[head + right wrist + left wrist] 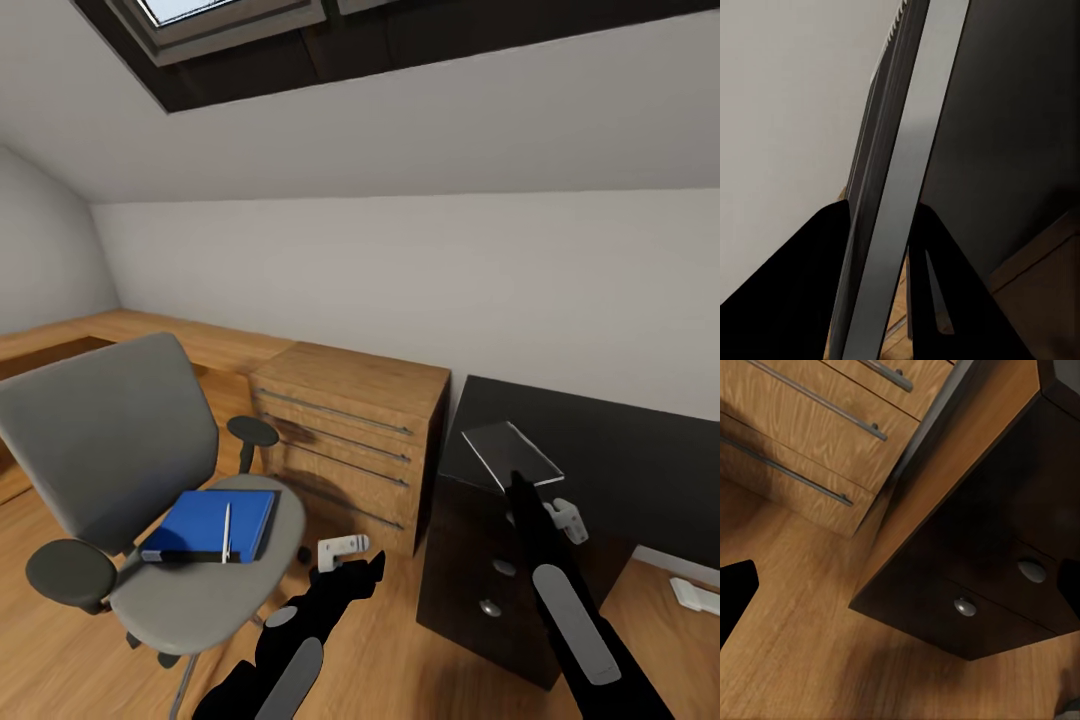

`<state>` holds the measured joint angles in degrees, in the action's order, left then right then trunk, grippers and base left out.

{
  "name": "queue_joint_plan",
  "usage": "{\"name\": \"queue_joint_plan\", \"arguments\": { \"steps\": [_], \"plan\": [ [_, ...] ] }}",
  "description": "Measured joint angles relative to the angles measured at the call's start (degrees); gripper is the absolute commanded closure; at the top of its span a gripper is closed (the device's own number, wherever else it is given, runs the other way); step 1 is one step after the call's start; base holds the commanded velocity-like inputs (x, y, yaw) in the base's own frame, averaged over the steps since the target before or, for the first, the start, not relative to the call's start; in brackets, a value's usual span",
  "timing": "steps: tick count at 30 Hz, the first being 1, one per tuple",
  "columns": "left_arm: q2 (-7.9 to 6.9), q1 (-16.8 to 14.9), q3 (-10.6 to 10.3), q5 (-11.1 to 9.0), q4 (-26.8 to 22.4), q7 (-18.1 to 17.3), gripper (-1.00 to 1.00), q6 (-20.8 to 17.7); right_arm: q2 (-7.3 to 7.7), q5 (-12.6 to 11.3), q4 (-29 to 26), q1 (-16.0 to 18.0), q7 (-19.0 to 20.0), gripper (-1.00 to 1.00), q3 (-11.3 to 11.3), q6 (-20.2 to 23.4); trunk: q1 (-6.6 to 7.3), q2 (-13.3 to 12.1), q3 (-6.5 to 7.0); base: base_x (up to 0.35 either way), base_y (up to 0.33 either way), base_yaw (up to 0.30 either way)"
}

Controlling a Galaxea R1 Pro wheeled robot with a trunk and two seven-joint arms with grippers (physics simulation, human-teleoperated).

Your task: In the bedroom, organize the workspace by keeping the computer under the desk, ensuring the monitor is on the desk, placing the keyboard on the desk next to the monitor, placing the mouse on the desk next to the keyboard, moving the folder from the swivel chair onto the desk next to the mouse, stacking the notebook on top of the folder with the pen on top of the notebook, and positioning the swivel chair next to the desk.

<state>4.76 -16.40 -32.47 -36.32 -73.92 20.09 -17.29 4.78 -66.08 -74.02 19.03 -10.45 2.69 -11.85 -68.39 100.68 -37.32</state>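
Now right pincer [512, 478] clamped on grey flat slab [512, 452] over worktop [620, 450] left corner, left pincer [375, 565] state unclear.

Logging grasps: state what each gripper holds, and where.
Right gripper is shut on a thin grey slab, likely the keyboard, gripping its near edge above the desk. Left gripper holds nothing.

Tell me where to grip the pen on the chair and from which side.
Pinch the pen across its thin shaft near the middle, coming from above. It lies flat on the blue notebook on the swivel chair seat, leaving no room underneath.
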Motion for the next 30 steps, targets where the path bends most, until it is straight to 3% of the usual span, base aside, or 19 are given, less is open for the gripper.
{"name": "queue_joint_plan", "arguments": {
  "steps": [7, 10, 12, 15, 26, 30],
  "plan": [
    [0.0, 0.0, 0.0, 0.0, 0.0, 0.0, -1.0, 0.0, -0.03, -1.3, 0.0, 0.0, -0.4, 1.0, -0.1, 0.2, -1.54, 2.8, -1.26, 0.0, 0.0, 0.0],
    [0.0, 0.0, 0.0, 0.0, 0.0, 0.0, -1.0, 0.0, -0.03, -5.1, 0.1, 0.0, -0.9, 1.0, -0.2, 0.3, -2.2, 4.0, -1.8, 0.0, 0.0, 0.0],
    [0.0, 0.0, 0.0, 0.0, 0.0, 0.0, -1.0, 0.0, -0.03, -10.2, 0.1, 0.0, -2.2, 1.0, -0.1, 0.2, -2.64, 4.8, -2.16, 0.0, 0.0, 0.0],
    [0.0, 0.0, 0.0, 0.0, 0.0, 0.0, -1.0, 0.0, -0.02, -12.6, 0.1, 0.0, -2.8, 1.0, 0.1, 0.2, -3.3, 6.0, -2.69, 0.0, 0.0, 0.0],
    [-0.01, -0.1, 0.0, 0.0, 0.0, 0.0, -1.0, 0.0, -0.02, -13.5, 0.4, 0.0, -3.1, 1.0, 0.1, 0.1, -5.71, 10.4, -4.67, 0.0, 0.0, 0.0],
    [-0.02, 0.0, 0.0, 0.0, 0.0, 0.0, -1.0, 0.0, -0.02, -12.4, 0.1, 0.0, -3.1, 1.0, 0.1, 0.2, -6.59, 12.0, -5.38, 0.0, 0.0, 0.0]
  ]
}}
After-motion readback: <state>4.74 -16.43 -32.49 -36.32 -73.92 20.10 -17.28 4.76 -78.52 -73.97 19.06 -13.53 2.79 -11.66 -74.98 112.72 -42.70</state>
